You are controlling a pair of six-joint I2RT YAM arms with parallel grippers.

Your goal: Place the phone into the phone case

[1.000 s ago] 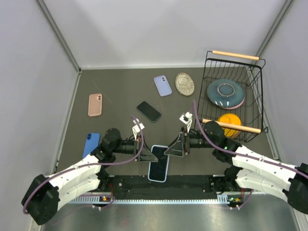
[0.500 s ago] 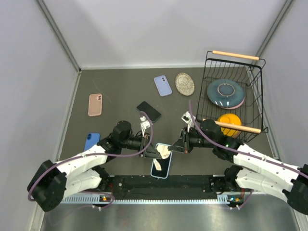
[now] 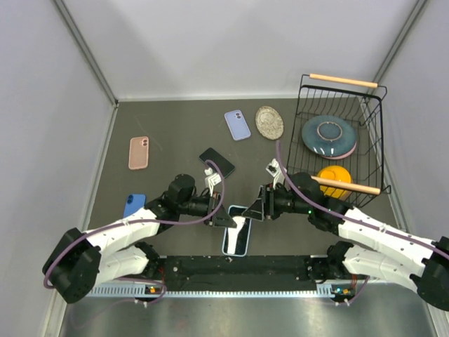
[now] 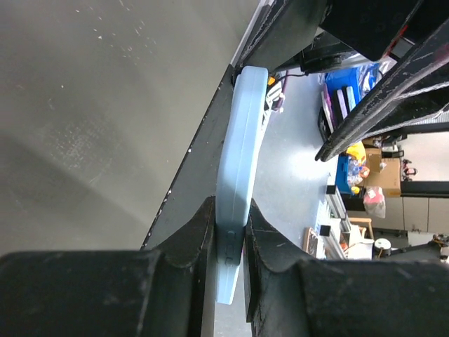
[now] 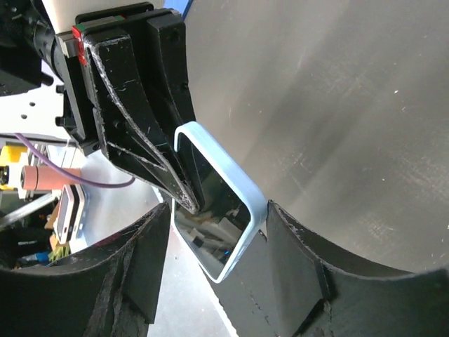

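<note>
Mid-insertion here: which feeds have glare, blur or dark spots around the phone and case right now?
Top external: white glare on part of the screen, but sharp, the phone plainly visible. Left wrist: the left end effector's fingers are near-black and soft, but the light blue case edge reads clearly. Right wrist: the screen is full of reflections, and the right end effector's fingers are blurred.
</note>
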